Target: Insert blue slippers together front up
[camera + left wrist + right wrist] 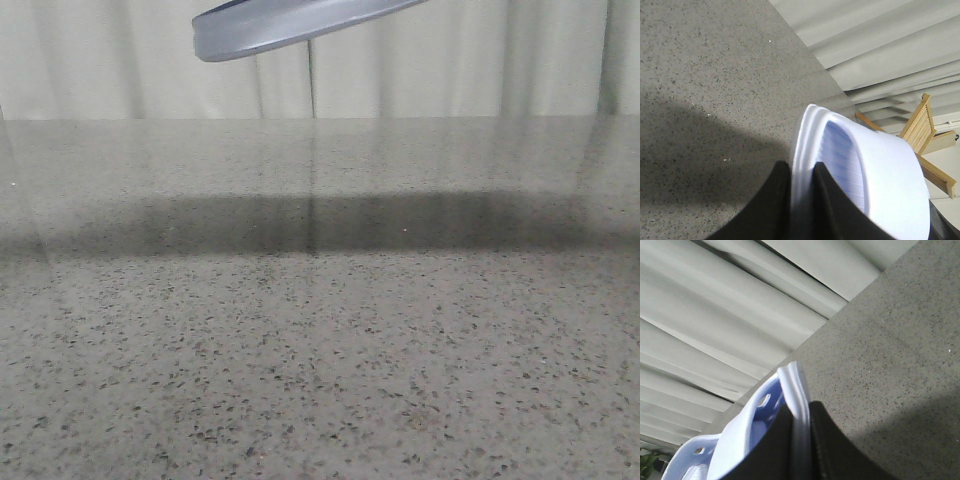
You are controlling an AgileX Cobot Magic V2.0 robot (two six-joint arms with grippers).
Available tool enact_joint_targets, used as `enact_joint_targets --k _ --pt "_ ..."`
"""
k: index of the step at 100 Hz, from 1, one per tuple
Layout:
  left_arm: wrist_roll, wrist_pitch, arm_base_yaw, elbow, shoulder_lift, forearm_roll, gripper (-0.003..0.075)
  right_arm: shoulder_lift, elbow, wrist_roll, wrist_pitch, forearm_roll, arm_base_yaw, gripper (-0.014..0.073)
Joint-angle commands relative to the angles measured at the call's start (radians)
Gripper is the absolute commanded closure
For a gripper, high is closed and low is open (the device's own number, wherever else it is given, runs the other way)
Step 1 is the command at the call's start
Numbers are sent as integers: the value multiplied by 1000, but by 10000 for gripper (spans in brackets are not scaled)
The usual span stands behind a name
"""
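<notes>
Overall: both slippers are held up off the table.
Left end effector [802, 200]: black fingers [767, 205] closed on the sole edge of one blue slipper [880, 185], pinching it from both sides.
Right end effector [799, 445]: black fingers [832, 450] clamped on the sole rim of the other blue slipper [747, 435].
Slipper look: pale lavender-blue foam, thick layered sole edge, ribbed footbed seen in the left wrist view; wide strap with small cut-out holes seen in the right wrist view.
Front view: one slipper sole [290, 25] hangs tilted at the top edge, above the table.
Table [320, 380]: grey speckled surface.
Backdrop: pale pleated curtain [450, 70] behind the table.
</notes>
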Motion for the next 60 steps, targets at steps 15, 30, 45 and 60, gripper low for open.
enact_joint_targets --k 15,30,45,60 --pt "19 28 -2 -28 -12 -63 704 -13 -36 -3 -67 13 9 696" --pt "19 28 -2 -28 -12 -63 704 -11 -36 -3 -78 13 47 696" --pt "19 36 -4 -28 -12 -67 704 -11 -36 -3 -113 15 63 696" --pt "23 39 -4 -28 -12 -74 704 -11 -36 -3 -115 15 63 696"
